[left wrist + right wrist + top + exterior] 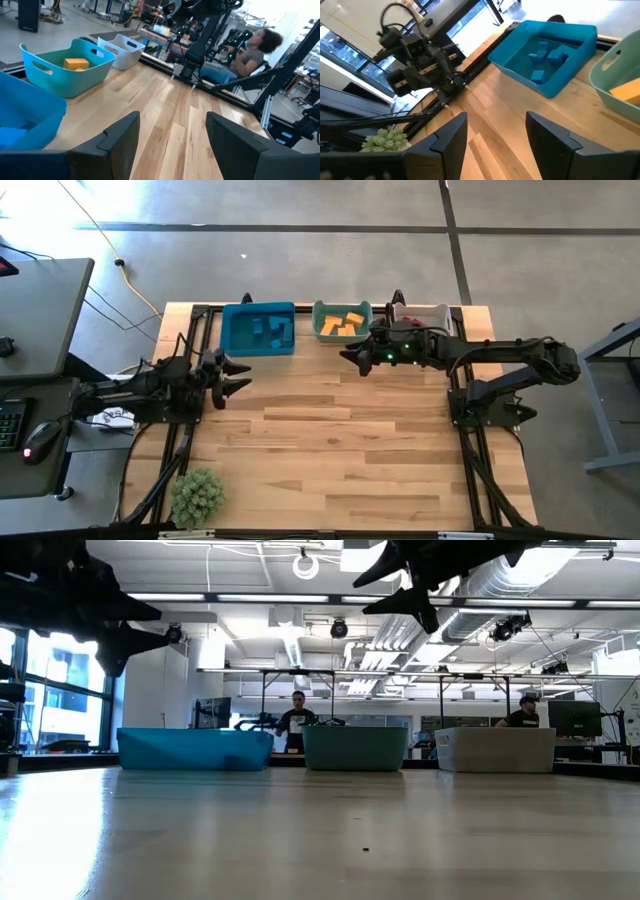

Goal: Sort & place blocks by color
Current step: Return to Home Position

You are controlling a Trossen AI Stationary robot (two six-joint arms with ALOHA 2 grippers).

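Three bins stand along the table's far edge: a blue bin [259, 328] with blue blocks [547, 55] lying in it, a teal bin [343, 321] with orange blocks [343, 325], and a white bin [424, 313] partly under the right arm. A red block shows in the white bin. My left gripper [237, 375] hangs open near the table's left edge, just in front of the blue bin. My right gripper [352, 353] is open too, raised above the table just in front of the teal bin. Both are empty in their wrist views, left gripper [172, 131] and right gripper [497, 131].
A small green plant [197, 496] sits at the table's near left corner. Bare wood [340, 450] fills the middle and near part of the table. People sit at desks in the room beyond the far edge [297, 712].
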